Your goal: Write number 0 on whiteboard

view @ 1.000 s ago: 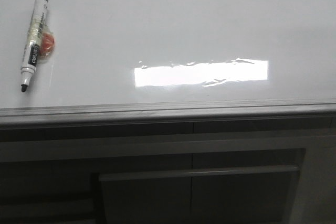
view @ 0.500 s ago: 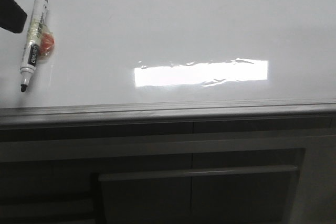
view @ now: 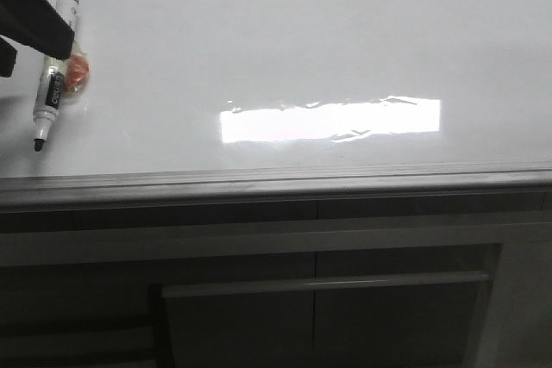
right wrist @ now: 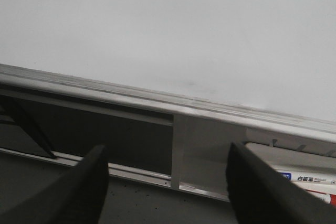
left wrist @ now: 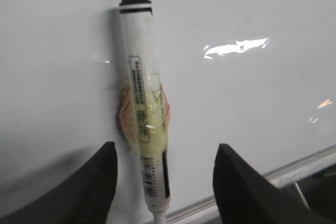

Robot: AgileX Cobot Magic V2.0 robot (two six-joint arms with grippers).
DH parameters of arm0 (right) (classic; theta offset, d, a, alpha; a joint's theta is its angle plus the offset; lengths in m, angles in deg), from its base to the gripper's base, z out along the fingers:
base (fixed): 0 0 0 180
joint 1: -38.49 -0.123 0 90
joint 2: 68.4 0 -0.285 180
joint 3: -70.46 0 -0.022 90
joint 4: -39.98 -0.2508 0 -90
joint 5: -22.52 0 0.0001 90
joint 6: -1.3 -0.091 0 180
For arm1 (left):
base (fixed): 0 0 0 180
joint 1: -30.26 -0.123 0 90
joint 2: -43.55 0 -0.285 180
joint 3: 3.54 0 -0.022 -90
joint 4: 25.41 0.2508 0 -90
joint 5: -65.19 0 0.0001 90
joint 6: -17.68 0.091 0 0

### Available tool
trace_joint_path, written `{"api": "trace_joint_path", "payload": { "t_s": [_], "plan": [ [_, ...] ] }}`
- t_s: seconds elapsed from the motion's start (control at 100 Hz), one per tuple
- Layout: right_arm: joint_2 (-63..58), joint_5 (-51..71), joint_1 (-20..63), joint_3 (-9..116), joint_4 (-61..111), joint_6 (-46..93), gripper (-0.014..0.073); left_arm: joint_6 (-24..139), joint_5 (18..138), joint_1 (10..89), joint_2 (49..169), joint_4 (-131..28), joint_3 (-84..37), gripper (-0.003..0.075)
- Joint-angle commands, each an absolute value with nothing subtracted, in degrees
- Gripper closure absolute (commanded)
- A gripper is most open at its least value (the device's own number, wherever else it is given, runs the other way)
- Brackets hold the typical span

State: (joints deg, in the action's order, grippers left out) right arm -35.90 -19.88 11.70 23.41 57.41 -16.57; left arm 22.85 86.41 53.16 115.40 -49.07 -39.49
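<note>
The marker (view: 53, 62) on the whiteboard (view: 302, 32) carried a black band with white letters near its tip end, at about 9 o'clock in the front view; they looked like "deli" but were too blurred to be sure. In the left wrist view its barrel label (left wrist: 137, 80) and barcode (left wrist: 155, 174) held print too small to read.

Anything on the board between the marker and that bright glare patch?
No. The front view shows only bare whiteboard between the marker and the glare; no 0 is drawn yet.
</note>
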Motion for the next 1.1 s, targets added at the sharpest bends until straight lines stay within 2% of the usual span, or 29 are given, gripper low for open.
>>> {"api": "trace_joint_path", "payload": {
  "t_s": [0.0, 0.34, 0.43, 0.6, 0.75, 0.88, 1.01, 1.09],
  "plan": [
    [-35.1, -16.6, 11.5, 25.5, 58.6, -16.0, 0.0172, 22.3, 82.4, 53.6, 116.5, -50.2, -37.6, 0.0344],
    [-35.1, -18.9, 11.5, 25.5, 58.6, -16.0, 0.0172, 22.3, 83.2, 53.6, 123.6, -50.2, -37.6, 0.0361],
    [-35.1, -19.0, 11.5, 25.5, 58.6, -16.0, 0.0172, 22.3, 83.2, 53.6, 124.7, -50.1, -37.6, 0.044],
    [-35.1, -19.0, 11.5, 25.5, 58.6, -16.0, 0.0172, 22.4, 83.3, 53.6, 125.5, -48.2, -37.6, 0.0743],
    [-35.1, -18.0, 11.5, 25.6, 57.4, -15.2, 0.0172, 22.9, 84.5, 53.8, 124.7, -47.7, -37.5, 0.074],
    [-35.0, -13.5, 10.9, 27.0, 45.5, -0.5, 0.0172, 30.6, 88.9, 56.9, 120.7, -47.6, -35.9, 0.074],
    [-33.8, -8.4, 8.0, 29.3, 22.9, 25.5, 0.0172, 45.0, 94.3, 64.9, 115.1, -47.4, -32.9, 0.074],
    [-31.2, -8.5, 6.0, 31.3, 14.0, 33.1, 0.0172, 54.2, 95.9, 70.2, 111.7, -47.1, -31.5, 0.074]
  ]
}}
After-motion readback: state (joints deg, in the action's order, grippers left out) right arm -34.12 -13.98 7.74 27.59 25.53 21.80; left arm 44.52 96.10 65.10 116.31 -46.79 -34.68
